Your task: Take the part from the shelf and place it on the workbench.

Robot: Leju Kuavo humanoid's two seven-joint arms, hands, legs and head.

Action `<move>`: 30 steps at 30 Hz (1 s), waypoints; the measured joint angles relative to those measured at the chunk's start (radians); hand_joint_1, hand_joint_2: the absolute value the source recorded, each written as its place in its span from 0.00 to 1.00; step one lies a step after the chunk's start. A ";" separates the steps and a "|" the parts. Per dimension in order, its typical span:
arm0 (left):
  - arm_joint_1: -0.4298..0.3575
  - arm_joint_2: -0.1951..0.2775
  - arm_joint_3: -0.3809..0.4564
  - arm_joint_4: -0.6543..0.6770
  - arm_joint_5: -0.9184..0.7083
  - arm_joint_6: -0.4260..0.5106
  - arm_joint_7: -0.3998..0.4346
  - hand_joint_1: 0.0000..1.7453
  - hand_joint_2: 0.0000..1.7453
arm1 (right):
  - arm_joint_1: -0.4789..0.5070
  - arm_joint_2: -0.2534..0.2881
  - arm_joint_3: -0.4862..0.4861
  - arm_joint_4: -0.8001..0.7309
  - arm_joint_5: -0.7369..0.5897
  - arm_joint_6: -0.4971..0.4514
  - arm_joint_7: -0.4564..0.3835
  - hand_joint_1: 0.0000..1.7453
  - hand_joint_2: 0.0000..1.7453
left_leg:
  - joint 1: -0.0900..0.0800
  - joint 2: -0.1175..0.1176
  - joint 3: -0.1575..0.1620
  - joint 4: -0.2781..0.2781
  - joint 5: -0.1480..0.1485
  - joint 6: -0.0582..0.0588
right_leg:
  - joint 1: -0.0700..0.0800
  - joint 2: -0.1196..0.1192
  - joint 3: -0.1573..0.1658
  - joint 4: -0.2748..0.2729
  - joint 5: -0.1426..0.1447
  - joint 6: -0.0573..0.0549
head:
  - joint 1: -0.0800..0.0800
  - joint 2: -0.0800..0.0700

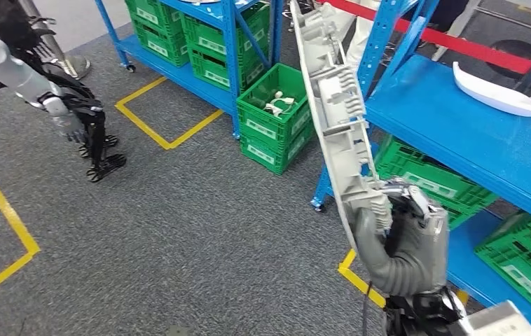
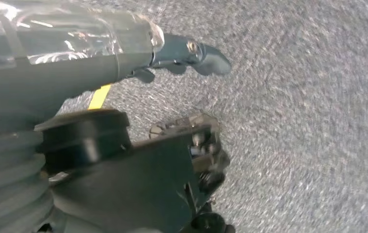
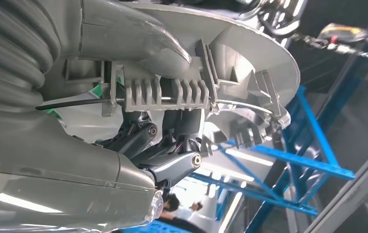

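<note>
Part (image 1: 333,112), a long grey plastic panel, is standing nearly upright, gripped at its lower end by the right hand (image 1: 396,231) next to the blue shelf (image 1: 459,133). Green crate (image 1: 277,115) behind it has some small white bits inside; more green crates (image 1: 529,259) sit stacked under the shelves. Left hand (image 1: 84,129) hangs over the carpet holding nothing, fingers pointing down.

Right hand (image 3: 124,97) grips the grey part (image 3: 240,68): thick grey thumb pressed on its ribbed inner face, darker fingers (image 3: 172,165) curled against the part's other side. Blue shelf frame (image 3: 289,165) lies beyond the part.
</note>
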 joint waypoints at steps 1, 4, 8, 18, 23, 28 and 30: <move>-0.001 0.000 0.000 0.000 -0.001 0.000 0.002 0.00 1.00 | -0.002 0.000 0.000 -0.001 0.000 0.001 0.000 1.00 1.00 | 0.008 0.014 -0.032 0.062 -0.031 -0.010 | -0.001 -0.014 0.001 -0.002 0.000 -0.001 | -0.008 0.000; 0.001 -0.001 0.000 0.000 -0.001 0.000 0.003 0.00 1.00 | -0.006 0.000 0.002 -0.001 0.000 0.002 0.002 1.00 1.00 | 0.031 0.015 -0.076 0.145 -0.045 -0.036 | -0.008 -0.054 0.002 0.001 -0.005 0.008 | -0.018 0.000; 0.001 -0.001 0.000 0.000 -0.002 0.000 0.004 0.00 1.00 | -0.010 0.000 0.002 -0.001 0.000 0.002 0.006 1.00 1.00 | 0.039 0.095 0.042 -0.063 0.050 -0.047 | -0.016 -0.092 0.006 0.025 -0.027 0.041 | -0.033 0.000; -0.003 -0.007 0.000 0.002 -0.005 0.005 0.010 0.00 1.00 | -0.017 -0.002 0.003 -0.004 -0.001 0.007 0.010 1.00 1.00 | 0.021 0.002 0.048 -0.089 0.055 0.025 | -0.015 -0.020 -0.108 0.303 -0.177 0.062 | 0.010 0.000; -0.003 -0.009 0.000 0.002 -0.011 0.005 0.022 0.00 1.00 | -0.014 -0.004 0.003 -0.005 -0.006 0.007 0.010 1.00 1.00 | 0.008 -0.074 0.053 -0.088 0.059 0.028 | 0.004 0.040 -0.041 0.108 -0.033 0.013 | 0.016 0.000; 0.000 -0.011 0.000 0.002 -0.014 0.006 0.019 0.00 1.00 | -0.012 -0.005 0.003 -0.009 -0.010 0.009 0.009 1.00 1.00 | 0.013 -0.082 0.035 -0.085 0.063 0.006 | 0.007 0.028 -0.009 0.028 -0.017 0.002 | 0.022 0.000; 0.000 -0.008 0.000 0.002 -0.015 0.006 0.018 0.00 1.00 | -0.011 -0.004 0.003 -0.009 -0.011 0.010 0.007 1.00 1.00 | 0.010 -0.016 0.004 -0.025 0.021 -0.005 | 0.003 0.004 0.001 0.009 -0.008 0.002 | 0.012 0.000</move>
